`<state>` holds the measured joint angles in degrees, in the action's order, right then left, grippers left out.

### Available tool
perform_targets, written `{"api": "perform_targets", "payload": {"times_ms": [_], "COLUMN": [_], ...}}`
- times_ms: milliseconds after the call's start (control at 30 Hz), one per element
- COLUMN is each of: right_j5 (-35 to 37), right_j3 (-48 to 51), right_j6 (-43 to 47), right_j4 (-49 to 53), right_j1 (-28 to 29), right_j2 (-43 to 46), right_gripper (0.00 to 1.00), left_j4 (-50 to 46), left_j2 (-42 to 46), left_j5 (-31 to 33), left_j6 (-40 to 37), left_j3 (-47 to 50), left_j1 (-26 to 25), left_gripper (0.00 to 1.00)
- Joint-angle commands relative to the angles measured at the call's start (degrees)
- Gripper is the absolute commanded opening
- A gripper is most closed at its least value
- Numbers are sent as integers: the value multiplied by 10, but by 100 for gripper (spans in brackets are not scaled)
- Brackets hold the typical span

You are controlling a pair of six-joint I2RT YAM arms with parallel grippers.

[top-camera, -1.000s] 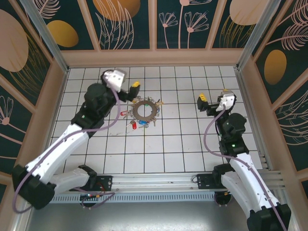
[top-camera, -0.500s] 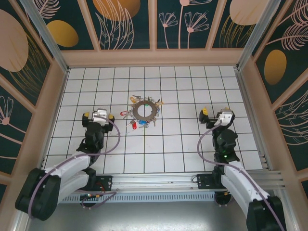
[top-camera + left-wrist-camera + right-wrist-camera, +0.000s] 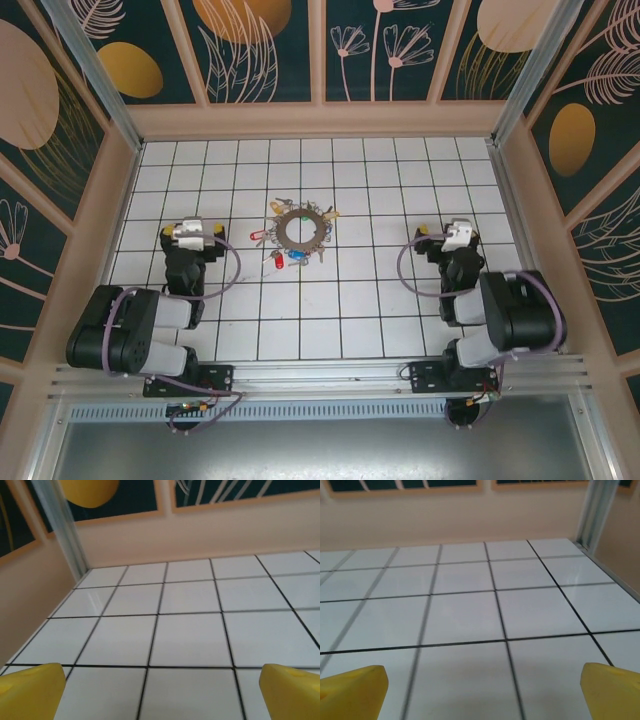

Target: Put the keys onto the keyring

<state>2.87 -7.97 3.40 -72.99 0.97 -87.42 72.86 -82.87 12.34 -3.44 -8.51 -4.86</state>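
Top view, L to R.

L arm [image 3: 130,330]: folded low by its base, near-left of tiled table [image 3: 360,300]. L gripper [image 3: 190,231] sits over tiles well left of the key cluster, pointing toward the far wall. L wrist cam: gripper [image 3: 160,695] spread wide, yellow fingertips [image 3: 30,690] at the bottom corners, bare white tile between them, nothing held. Alu corner post [image 3: 65,530] and beige wall ahead.

Centre: keyring [image 3: 284,230], flat dark ring w/ big hole, lies on tiles mid-table, a bit toward the far side, between the two arms and well apart from both. Keys [image 3: 297,256] fan round its rim. Yellow head at upper-left of the ring, red head just left of it, another red plus a blue one just below it, more small ones on the right rim. Too small to tell which are threaded on the ring and which just lie against it.

R gripper [image 3: 447,236]: over tiles well right of the ring, R arm [image 3: 505,310] bunched by its base. R wrist cam: gripper [image 3: 482,692] likewise spread wide, yellow tips at the bottom corners, empty tile between, no grip on anything. Alu post [image 3: 595,510] at upper right.
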Motion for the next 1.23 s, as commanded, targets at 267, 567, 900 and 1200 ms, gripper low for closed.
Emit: {"api": "perform_targets", "payload": {"times_ms": [267, 567, 900, 1200], "right_j5": [12, 10, -5, -17], "right_j3": [-49, -50, -55, -56], "right_j6": [-49, -48, -46, -43], "right_j4": [9, 7, 17, 19], "right_j1": [-19, -18, -22, -25], "right_j2": [-7, -8, -8, -9], "right_gripper": [99, 99, 99, 99], "left_j4": [16, 12, 11, 12], "left_j2": [-47, -42, -43, -43], "left_j5": [0, -2, -2, -2], "left_j6": [85, 84, 84, 84], "left_j3": [-46, -44, -44, -44], "left_j1": [35, 35, 35, 36], "left_gripper": [99, 99, 99, 99]}}
